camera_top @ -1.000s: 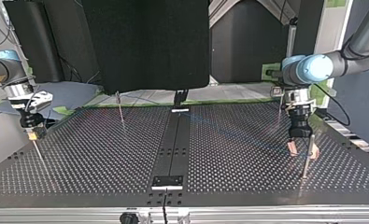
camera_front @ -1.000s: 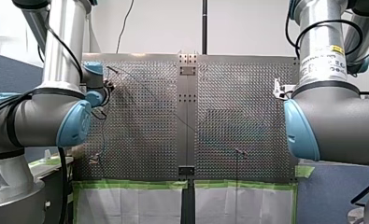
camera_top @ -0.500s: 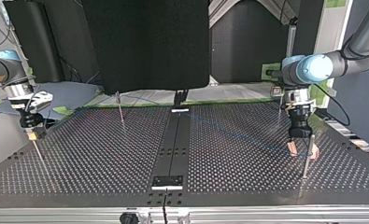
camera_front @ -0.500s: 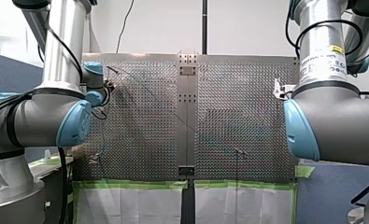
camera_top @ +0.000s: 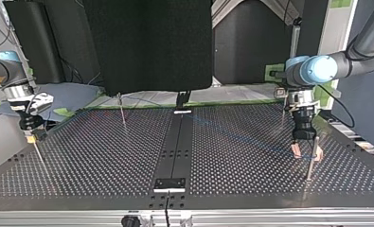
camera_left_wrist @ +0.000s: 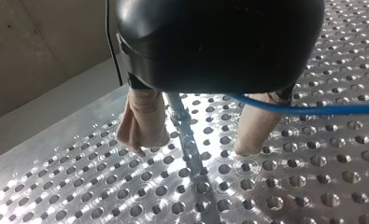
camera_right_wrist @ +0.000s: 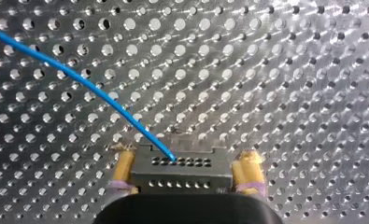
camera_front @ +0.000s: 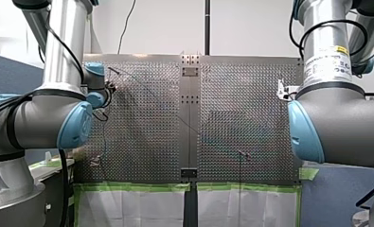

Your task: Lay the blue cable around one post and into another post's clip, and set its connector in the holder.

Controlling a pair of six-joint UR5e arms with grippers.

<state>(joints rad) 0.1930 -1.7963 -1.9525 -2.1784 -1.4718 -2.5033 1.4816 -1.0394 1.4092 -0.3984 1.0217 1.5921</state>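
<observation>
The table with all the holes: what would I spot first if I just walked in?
Probably the bright blue cable, stretched over the shiny holed table in the right wrist view. It ends in a grey connector pinched between my right gripper's yellow pads. In the left wrist view, my left gripper's beige pads stand open on either side of a thin metal post, and the cable runs past one pad.
</observation>
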